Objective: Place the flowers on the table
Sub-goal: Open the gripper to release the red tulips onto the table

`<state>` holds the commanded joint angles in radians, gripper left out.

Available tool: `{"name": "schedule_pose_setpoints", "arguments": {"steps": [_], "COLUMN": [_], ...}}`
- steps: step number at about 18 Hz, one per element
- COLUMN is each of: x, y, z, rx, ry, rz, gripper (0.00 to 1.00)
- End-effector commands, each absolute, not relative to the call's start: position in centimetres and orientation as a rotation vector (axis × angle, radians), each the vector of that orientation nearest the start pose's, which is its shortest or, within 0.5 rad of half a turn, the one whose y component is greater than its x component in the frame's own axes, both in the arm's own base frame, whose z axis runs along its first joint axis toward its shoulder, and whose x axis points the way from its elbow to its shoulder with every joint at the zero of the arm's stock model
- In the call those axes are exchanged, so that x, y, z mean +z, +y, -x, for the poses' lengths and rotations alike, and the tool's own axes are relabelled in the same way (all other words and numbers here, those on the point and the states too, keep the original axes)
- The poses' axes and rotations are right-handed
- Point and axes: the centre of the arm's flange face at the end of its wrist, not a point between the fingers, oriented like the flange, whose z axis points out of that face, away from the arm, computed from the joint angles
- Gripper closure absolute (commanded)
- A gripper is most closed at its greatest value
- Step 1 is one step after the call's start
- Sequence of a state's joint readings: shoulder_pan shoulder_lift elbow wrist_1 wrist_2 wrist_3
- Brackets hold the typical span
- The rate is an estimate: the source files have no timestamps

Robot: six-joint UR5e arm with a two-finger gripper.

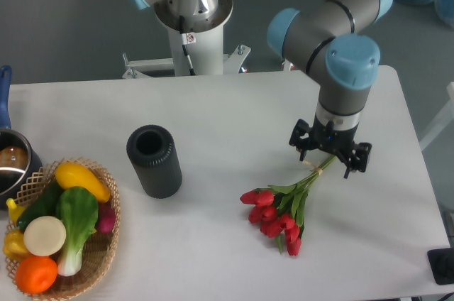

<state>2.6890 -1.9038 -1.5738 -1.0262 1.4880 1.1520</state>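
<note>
The flowers [278, 218], a bunch of red tulip buds with green stems and leaves, lie on the white table [234, 116] at the front right. The buds point to the front left and the tied stem ends run up to the right. My gripper [330, 153] hangs straight above the stem ends, pointing down. Its two black fingers [301, 139] stand spread apart on either side of the stems and do not close on them. The very tips of the stems are hidden under the gripper.
A black cylinder vase [154, 161] stands upright left of centre. A wicker basket [99, 258] with colourful vegetables sits at the front left corner. A dark pot [10, 162] with a blue handle is at the left edge. A black object [441, 266] is at the front right edge.
</note>
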Motion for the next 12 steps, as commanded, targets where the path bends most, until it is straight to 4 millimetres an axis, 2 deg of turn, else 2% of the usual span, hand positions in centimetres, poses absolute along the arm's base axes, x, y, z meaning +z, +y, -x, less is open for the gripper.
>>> {"name": "schedule_pose_setpoints", "arguments": {"steps": [2,4,6,8,12], "x": [36.7,37.7,37.9,38.2,38.2], "y": [39.5,37.4,36.4,35.5,35.8], "z": [49.5,50.0,48.6,48.4,48.2], "rx": [0.241,0.214,0.216,0.226,0.231], "ry": [0.055,0.005,0.031,0.04,0.073], "rz": [2.964,2.909,2.9,2.9,2.905], "gripper": [0.0,0.0,0.0,0.0,0.0]}}
